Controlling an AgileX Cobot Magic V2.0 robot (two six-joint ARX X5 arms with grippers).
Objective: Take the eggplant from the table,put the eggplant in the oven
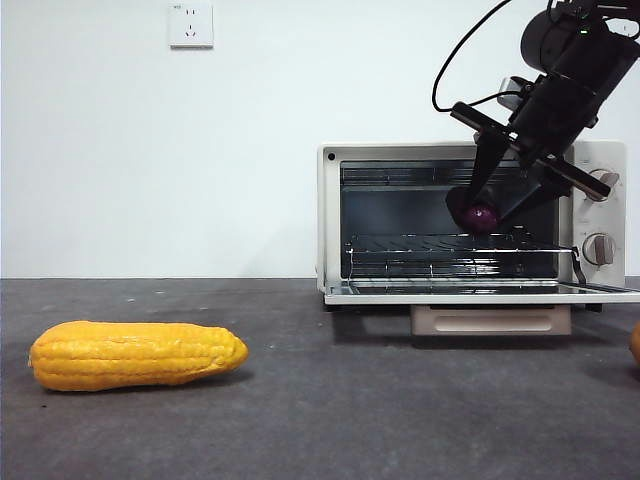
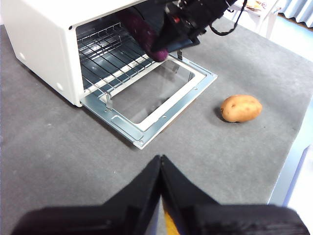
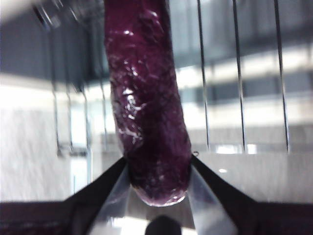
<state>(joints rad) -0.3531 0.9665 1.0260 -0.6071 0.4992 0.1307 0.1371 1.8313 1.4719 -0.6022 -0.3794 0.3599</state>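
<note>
The glossy dark-purple eggplant (image 3: 146, 112) is gripped at one end by my right gripper (image 3: 159, 178), which is shut on it. In the front view that gripper (image 1: 487, 212) reaches down from the upper right into the mouth of the open cream-white oven (image 1: 330, 215), holding the eggplant (image 1: 480, 216) just above the wire rack (image 1: 430, 245). The left wrist view shows the eggplant (image 2: 144, 34) pointing into the oven (image 2: 39, 41) over its lowered door (image 2: 151, 100). My left gripper (image 2: 160, 161) hangs shut and empty above the grey table (image 2: 58, 161).
A yellow corn cob (image 1: 135, 354) lies on the table at the front left. A brown potato (image 2: 241, 108) sits on the table beside the oven door. The table edge (image 2: 293, 161) runs close past the potato.
</note>
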